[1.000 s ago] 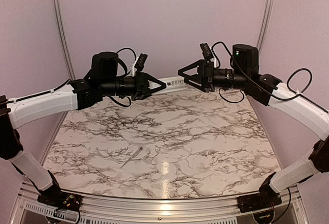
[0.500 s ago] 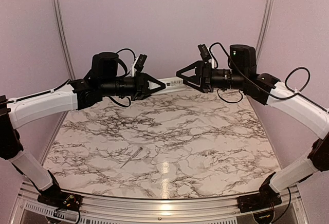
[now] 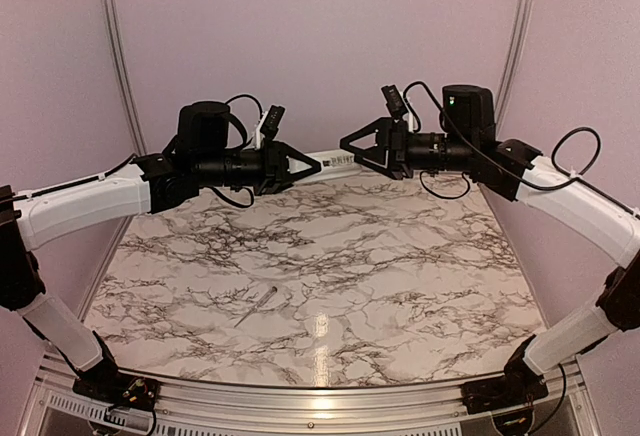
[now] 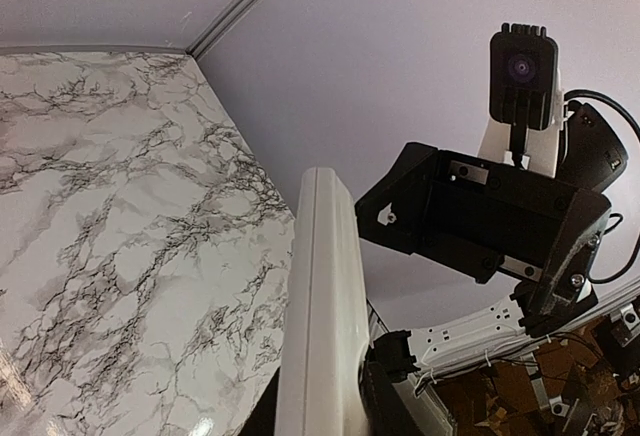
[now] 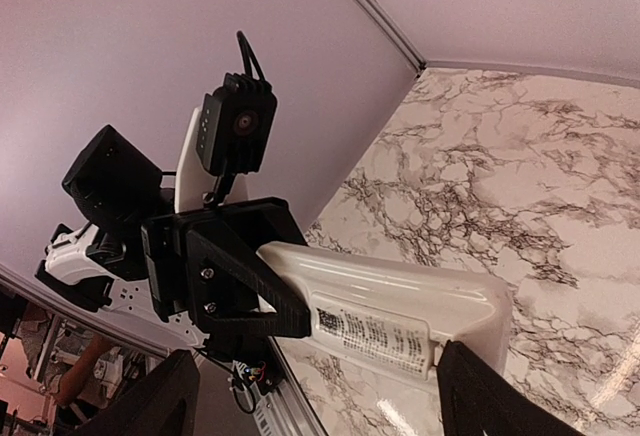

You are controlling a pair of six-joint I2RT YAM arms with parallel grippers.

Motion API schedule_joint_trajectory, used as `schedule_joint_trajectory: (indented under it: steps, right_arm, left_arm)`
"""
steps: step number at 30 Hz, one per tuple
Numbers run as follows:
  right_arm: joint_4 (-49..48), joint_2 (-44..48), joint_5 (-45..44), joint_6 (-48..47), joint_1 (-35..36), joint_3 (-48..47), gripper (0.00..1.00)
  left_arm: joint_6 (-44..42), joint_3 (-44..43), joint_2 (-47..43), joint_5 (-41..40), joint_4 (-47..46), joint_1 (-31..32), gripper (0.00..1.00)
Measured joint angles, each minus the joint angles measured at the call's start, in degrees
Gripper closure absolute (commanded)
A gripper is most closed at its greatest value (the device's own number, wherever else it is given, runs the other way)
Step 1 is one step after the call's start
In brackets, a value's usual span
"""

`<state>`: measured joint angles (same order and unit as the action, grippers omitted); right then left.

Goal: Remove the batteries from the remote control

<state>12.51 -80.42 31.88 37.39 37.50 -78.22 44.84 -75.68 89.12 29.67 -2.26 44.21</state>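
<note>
Left pincer (image 3: 312,166) grips remote control (image 3: 336,161) | right pincer (image 3: 350,146) wide beside it | risk: we bump it loose closing off-centre

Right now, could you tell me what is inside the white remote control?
The white plastic remote control shows only its shell and printed label, gripped in the left hand; anything inside is covered.

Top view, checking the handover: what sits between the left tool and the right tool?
The remote control, clamped in the left tool, its free end toward the open right tool; the top view shows it.
</note>
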Motion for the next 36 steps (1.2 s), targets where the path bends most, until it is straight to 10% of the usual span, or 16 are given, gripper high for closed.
schedule_joint_trajectory:
  steps: [36]
  right_arm:
    - [-7.61, -0.96, 10.03, 3.28, 1.29, 1.92, 0.19]
  left_arm:
    - [-0.37, 0.87, 0.31, 2.4, -2.54, 0.46, 1.0]
